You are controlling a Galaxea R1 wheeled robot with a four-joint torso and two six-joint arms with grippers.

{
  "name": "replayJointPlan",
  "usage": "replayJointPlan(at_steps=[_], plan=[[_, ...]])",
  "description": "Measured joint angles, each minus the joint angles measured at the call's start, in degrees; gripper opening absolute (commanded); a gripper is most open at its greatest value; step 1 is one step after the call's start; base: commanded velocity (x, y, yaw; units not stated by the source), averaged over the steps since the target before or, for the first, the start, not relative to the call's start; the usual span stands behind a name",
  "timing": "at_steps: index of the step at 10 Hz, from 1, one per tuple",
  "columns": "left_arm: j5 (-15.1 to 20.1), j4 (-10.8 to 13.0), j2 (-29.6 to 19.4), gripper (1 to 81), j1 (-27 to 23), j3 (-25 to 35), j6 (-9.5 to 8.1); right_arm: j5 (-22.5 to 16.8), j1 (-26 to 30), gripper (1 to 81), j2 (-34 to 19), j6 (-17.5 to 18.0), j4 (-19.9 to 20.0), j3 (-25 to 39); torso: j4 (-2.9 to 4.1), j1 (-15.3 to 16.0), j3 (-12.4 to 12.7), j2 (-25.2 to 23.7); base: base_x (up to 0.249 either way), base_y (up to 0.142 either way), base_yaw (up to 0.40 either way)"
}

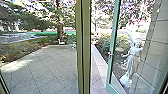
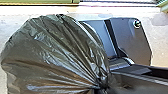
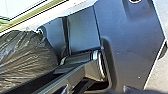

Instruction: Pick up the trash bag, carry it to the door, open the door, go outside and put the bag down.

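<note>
Sunlit paving (image 1: 47,67) lies outside; a pale statue (image 1: 132,62) stands near shrubs (image 1: 101,41).

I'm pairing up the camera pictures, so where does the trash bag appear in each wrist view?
Left wrist view: the trash bag, large, its pleats gathering near the robot's jointed bar.
Right wrist view: the trash bag's rounded side, cut off by the picture's edge.
Shared landmark: the robot's wide dark plate, beside the bag in both.

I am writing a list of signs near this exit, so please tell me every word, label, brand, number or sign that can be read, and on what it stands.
None: no readable text shows on the open glass door, the pale statue, the trash bag or the robot's dark plate.
</note>
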Motion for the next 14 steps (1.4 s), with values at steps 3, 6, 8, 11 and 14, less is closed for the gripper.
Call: replayJointPlan(at_steps=[3,6,8,11,14], plan=[[0.0,0.0,0.0,1.0,0.0,-0.3,0.06,0.0,0.0,81.1,0.0,0.0,0.0,0.0,0.0,0.0,0.0,0.0,0.0,0.0,0.0],[0.0,0.0,0.0,1.0,0.0,-0.3,0.09,0.0,0.0,81.1,0.0,0.0,0.0,0.0,0.0,0.0,0.0,0.0,0.0,0.0,0.0],[0.0,0.0,0.1,1.0,0.0,-0.3,0.11,0.0,0.0,81.1,0.0,0.0,0.0,0.0,0.0,0.0,0.0,0.0,0.0,-0.031,0.0],[0.0,0.0,0.0,1.0,0.0,-0.3,0.11,0.0,0.0,81.1,0.0,0.0,0.0,0.0,0.0,0.0,0.0,0.0,0.0,-0.079,0.0],[-0.2,0.0,-0.3,1.0,-0.1,-0.6,0.11,0.1,0.0,81.1,0.4,0.0,0.0,0.0,0.0,0.0,0.0,0.0,0.0,-0.08,0.0]])
